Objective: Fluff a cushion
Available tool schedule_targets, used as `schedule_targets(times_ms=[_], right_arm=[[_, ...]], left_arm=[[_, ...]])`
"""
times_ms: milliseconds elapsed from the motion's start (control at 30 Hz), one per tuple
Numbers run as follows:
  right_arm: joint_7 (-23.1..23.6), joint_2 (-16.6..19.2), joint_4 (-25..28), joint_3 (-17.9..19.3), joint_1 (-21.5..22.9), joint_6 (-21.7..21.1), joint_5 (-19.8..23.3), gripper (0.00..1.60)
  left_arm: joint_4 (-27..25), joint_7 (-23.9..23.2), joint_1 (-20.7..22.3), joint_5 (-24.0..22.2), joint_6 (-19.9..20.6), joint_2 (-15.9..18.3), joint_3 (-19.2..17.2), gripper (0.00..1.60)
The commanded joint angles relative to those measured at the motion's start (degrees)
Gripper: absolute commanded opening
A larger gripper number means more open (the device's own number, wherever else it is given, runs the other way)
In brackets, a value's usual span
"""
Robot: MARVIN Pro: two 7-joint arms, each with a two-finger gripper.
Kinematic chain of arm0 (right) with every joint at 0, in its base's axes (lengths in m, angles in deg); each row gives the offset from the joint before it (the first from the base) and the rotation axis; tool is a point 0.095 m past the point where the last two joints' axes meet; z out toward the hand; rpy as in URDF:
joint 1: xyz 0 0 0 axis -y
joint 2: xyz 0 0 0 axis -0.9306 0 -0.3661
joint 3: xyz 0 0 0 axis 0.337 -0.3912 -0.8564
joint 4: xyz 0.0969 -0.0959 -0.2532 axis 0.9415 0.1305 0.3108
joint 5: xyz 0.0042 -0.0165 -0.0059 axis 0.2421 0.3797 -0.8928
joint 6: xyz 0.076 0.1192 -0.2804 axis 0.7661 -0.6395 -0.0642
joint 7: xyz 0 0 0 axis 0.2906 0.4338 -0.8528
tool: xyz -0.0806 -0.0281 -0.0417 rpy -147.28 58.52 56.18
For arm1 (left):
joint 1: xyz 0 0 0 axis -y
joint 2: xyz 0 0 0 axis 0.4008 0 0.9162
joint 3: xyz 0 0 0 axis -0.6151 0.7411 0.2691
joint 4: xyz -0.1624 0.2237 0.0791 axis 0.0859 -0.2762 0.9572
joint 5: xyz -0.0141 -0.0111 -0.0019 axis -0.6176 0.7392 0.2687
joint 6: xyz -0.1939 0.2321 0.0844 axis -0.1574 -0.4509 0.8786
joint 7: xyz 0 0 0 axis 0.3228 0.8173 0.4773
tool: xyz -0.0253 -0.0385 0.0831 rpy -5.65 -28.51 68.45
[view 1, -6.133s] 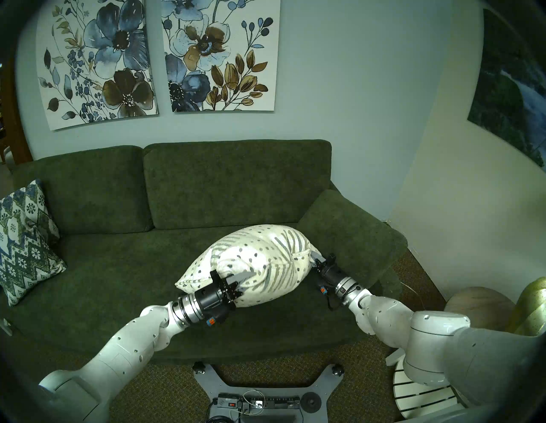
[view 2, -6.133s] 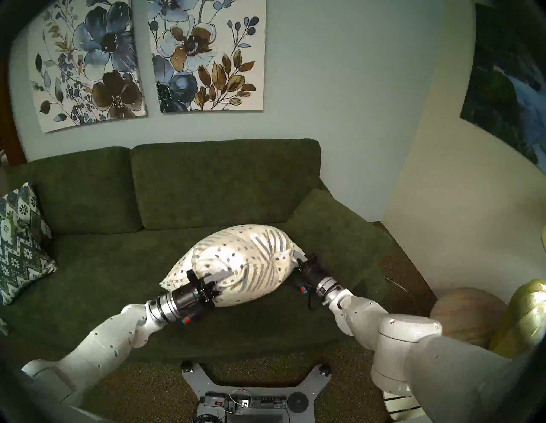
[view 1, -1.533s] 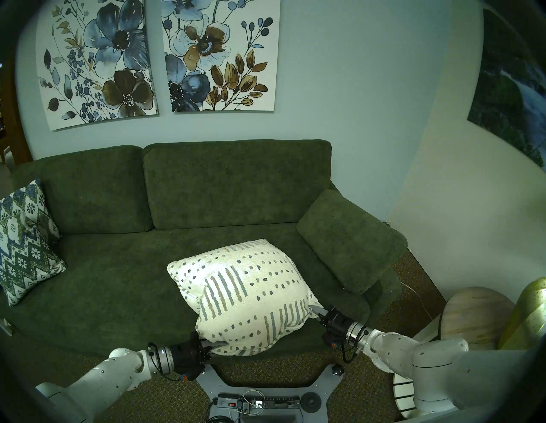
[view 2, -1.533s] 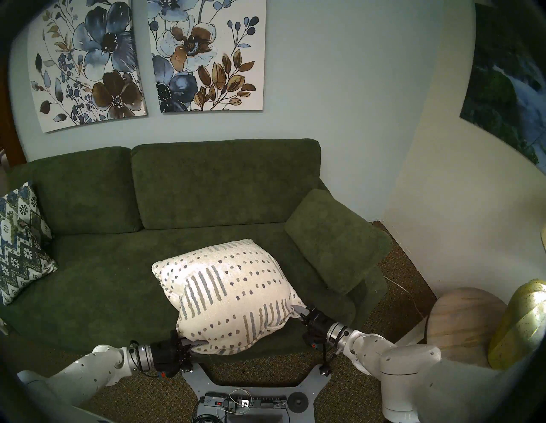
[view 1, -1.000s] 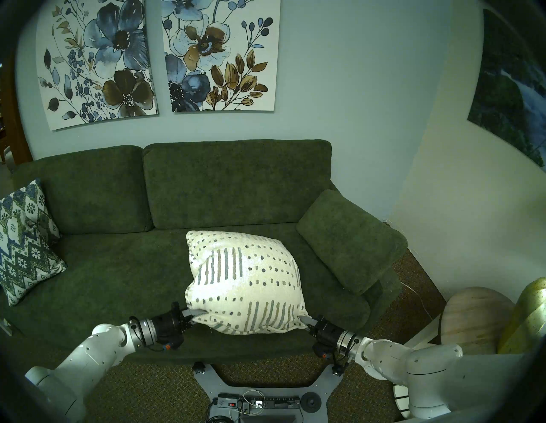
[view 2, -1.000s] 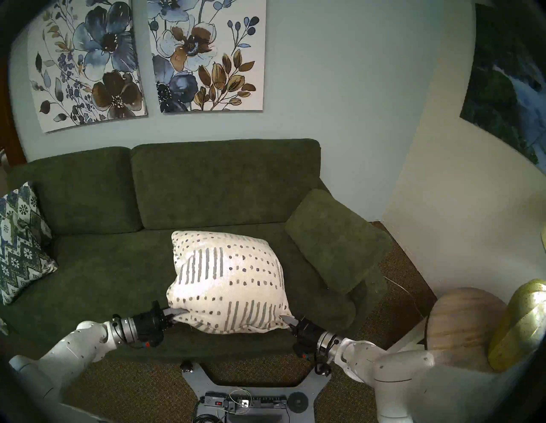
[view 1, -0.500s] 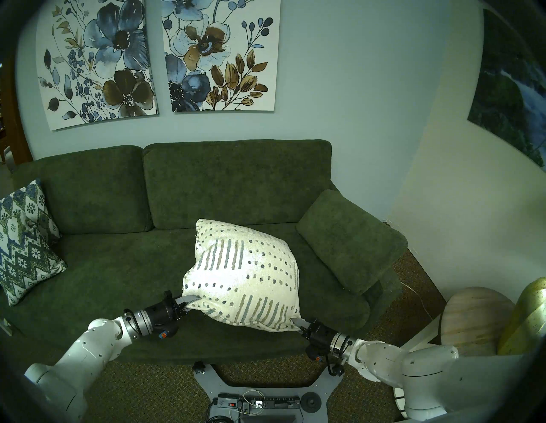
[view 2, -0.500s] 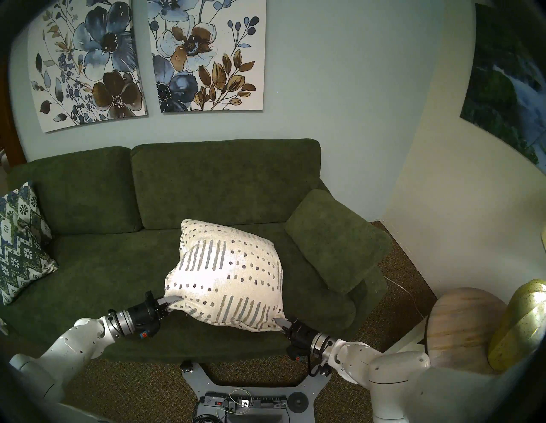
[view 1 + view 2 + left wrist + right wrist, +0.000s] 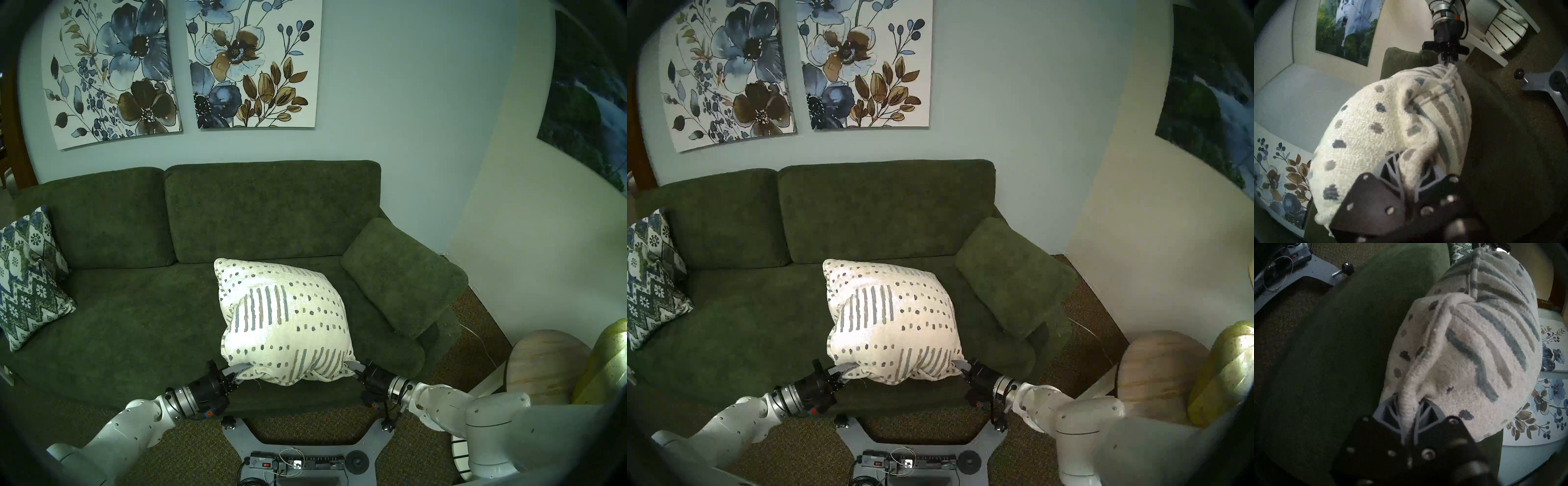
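The cream-white cushion (image 9: pixel 283 319) (image 9: pixel 891 315) with grey-blue dashes and stripes is held up over the front of the green sofa seat (image 9: pixel 142 325), its near edge bunched. My left gripper (image 9: pixel 241 369) (image 9: pixel 847 367) is shut on its near-left corner. My right gripper (image 9: pixel 353 367) (image 9: pixel 961 366) is shut on the near-right corner. In the left wrist view the cushion (image 9: pixel 1390 129) fills the middle, its fabric pinched between the fingers (image 9: pixel 1384 167). In the right wrist view the piped edge of the cushion (image 9: pixel 1466 344) runs into my shut right gripper (image 9: pixel 1407 405).
A blue-green zigzag pillow (image 9: pixel 29 278) leans at the sofa's left end. A loose green sofa cushion (image 9: pixel 403 275) lies against the right arm. A round wooden tabletop (image 9: pixel 546 366) and a gold vase (image 9: pixel 607 363) stand at the right. My base plate (image 9: pixel 298 437) is below.
Both grippers moved down and toward me, keeping their hold. The twisted cushion opened out and came nearer.
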Motion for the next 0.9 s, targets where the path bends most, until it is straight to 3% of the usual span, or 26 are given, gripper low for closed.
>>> schedule_targets(times_ms=[0, 433, 467, 500, 867], right_arm=[[0.9, -0.8, 0.8, 0.2, 1.4, -0.2, 0.1, 0.00], [2.9, -0.2, 0.7, 0.9, 1.0, -0.3, 0.5, 0.00], [3.0, -0.2, 0.7, 1.0, 0.9, -0.3, 0.6, 0.00], [3.1, -0.1, 0.6, 1.1, 0.9, -0.3, 0.7, 0.00], [3.3, 0.2, 0.6, 1.6, 0.8, -0.2, 0.9, 0.00]], left_arm=[[-4.8, 2.6, -0.7, -1.3, -0.7, -4.5, 1.2, 0.00], [-7.8, 1.2, -1.1, -3.0, 0.8, -1.4, -1.1, 0.00], [-7.9, 1.1, -1.3, -3.0, 1.0, -1.2, -1.3, 0.72], [-7.7, 1.0, -1.6, -3.0, 1.2, -1.0, -1.5, 1.60], [-8.4, 1.9, -3.5, -2.7, 2.7, 0.2, -2.2, 1.60]])
